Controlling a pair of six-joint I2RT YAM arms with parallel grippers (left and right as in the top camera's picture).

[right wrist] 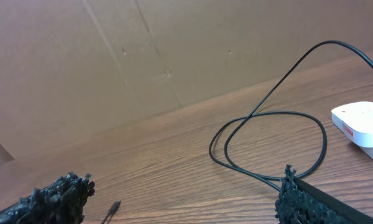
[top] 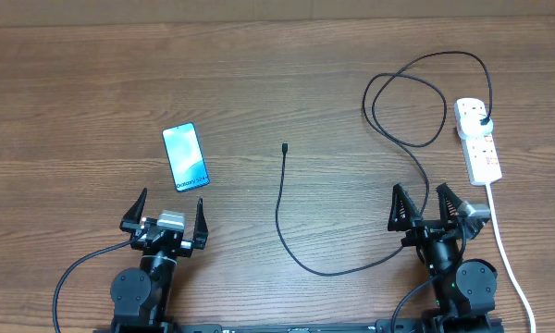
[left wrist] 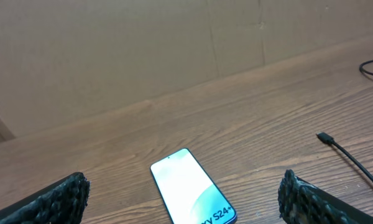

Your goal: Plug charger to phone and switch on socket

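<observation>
The phone point(top: 185, 158) lies flat on the wooden table, screen lit blue, just ahead of my left gripper point(top: 166, 207), which is open and empty. It also shows in the left wrist view point(left wrist: 189, 186), between the open fingers point(left wrist: 183, 199). The charger cable point(top: 279, 208) runs from its free connector tip point(top: 285, 146) mid-table, loops at the back right point(top: 405, 92), and ends in a black plug point(top: 482, 117) seated in the white socket strip point(top: 477, 141). My right gripper point(top: 420, 205) is open and empty, left of the strip. The right wrist view shows the tip point(right wrist: 114, 207), cable loop point(right wrist: 273, 134) and strip point(right wrist: 363, 124).
The strip's thick white cord point(top: 504, 250) runs toward the front right edge past the right arm. A plain brown wall point(left wrist: 143, 50) stands behind the table.
</observation>
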